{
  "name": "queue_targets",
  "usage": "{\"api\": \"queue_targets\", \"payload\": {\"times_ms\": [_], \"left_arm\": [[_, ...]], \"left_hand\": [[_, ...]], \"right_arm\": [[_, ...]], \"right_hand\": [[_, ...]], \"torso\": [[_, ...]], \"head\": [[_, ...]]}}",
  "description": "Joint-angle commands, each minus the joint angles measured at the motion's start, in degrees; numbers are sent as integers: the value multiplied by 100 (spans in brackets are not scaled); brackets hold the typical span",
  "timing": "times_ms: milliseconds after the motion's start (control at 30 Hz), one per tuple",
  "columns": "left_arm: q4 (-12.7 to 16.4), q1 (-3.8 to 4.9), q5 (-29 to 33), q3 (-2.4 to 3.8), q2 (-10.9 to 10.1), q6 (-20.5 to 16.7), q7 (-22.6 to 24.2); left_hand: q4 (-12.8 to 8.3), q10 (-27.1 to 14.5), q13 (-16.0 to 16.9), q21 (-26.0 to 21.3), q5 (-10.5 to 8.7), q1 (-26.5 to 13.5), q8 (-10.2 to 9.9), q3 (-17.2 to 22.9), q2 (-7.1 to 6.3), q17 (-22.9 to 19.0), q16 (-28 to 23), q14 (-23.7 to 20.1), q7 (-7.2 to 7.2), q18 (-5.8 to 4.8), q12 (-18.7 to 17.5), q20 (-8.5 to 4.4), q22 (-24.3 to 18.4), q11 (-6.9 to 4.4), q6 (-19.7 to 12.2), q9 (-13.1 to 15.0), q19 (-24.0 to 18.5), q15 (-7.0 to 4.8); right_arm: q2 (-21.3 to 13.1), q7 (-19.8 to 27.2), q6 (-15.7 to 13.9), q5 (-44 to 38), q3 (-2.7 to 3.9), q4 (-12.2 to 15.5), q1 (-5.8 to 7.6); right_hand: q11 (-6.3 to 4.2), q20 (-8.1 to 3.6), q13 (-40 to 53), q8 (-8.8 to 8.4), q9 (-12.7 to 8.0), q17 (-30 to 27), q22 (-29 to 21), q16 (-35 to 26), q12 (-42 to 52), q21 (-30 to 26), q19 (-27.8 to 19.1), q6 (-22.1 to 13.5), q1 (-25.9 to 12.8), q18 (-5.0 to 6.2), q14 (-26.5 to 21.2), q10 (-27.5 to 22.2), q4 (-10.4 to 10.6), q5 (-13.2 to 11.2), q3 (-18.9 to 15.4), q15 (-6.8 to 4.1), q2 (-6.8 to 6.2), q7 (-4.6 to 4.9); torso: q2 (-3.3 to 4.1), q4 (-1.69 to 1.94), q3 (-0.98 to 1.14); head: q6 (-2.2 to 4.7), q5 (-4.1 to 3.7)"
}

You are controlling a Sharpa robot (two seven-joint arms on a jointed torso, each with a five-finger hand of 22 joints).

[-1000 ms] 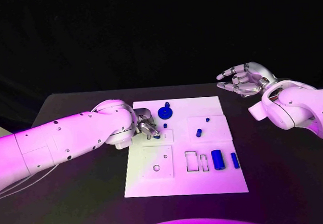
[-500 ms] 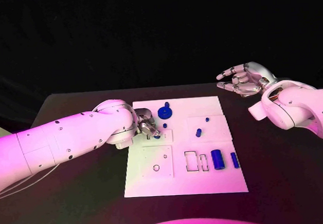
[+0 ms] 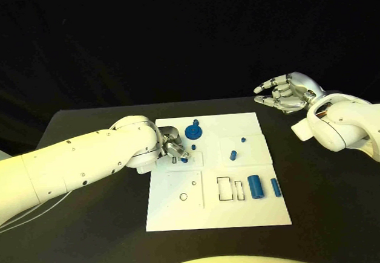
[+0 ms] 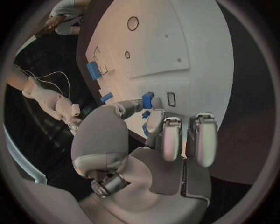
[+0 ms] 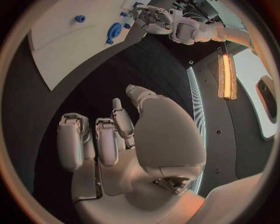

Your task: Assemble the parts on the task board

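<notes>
While the left hand point(image 3: 172, 148) hangs low over the task board point(image 3: 217, 211) near its left edge, its fingertips point(image 4: 148, 100) pinch a small blue part point(image 3: 183, 160) over a small rectangular recess there (the left wrist view shows the piece caught between thumb and a finger, above the board's surface). Just beyond it, toward the far edge, stands a blue disc with a peg point(image 3: 195, 131), and a small blue peg point(image 3: 193, 147) sits between the two. Two more short pegs point(image 3: 233, 155) stand nearer the board's middle. Toward the near right, a blue cylinder point(image 3: 256, 187) and a slimmer blue bar point(image 3: 275, 188) lie side by side next to two empty rectangular slots point(image 3: 225, 188). The right hand point(image 3: 285, 93) is raised beyond the board's far right corner, over the black table point(image 3: 335, 206), fingers loosely curled apart and holding nothing.
</notes>
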Motion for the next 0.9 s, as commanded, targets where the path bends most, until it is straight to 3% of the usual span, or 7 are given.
{"api": "queue_targets", "payload": {"times_ms": [33,467,900], "left_arm": [[-22,-20,91,-15,37,150,-21],[-99,-20,108,-20,61,205,-72],[-148,-20,92,-26,68,227,-110]], "left_hand": [[-249,16,13,-36,-25,-73,-46,181,24,1468,8,602,-128,-19,23,-38,608,-24,105,-5,122,-44],[98,12,48,-34,-50,-284,-115,-548,21,1480,17,606,-138,-25,35,-54,635,-32,200,-9,140,-55],[312,1,51,-37,-66,-320,-162,-1042,-11,1477,15,605,-130,-25,30,-54,642,-26,231,-7,145,-51]], "right_arm": [[1,56,43,-37,1,7,-2],[-10,67,40,-9,1,25,-2],[-20,70,28,-6,1,33,-2]], "right_hand": [[-11,59,-1,-30,-5,981,690,-22,-32,-35,323,-11,-75,93,462,-36,11,21,-10,49,-4,12],[-11,60,-8,-31,-5,954,673,-40,-41,-55,316,-10,-82,98,455,-41,16,18,-14,49,-3,12],[-10,63,-37,-32,-6,919,639,-65,-71,-94,303,-10,-99,107,446,-63,28,11,-21,49,-2,13]], "torso": [[0,2,-2],[-2,3,-6],[-6,1,-4]], "head": [[-5,-4],[-15,-23],[-20,-26]]}}
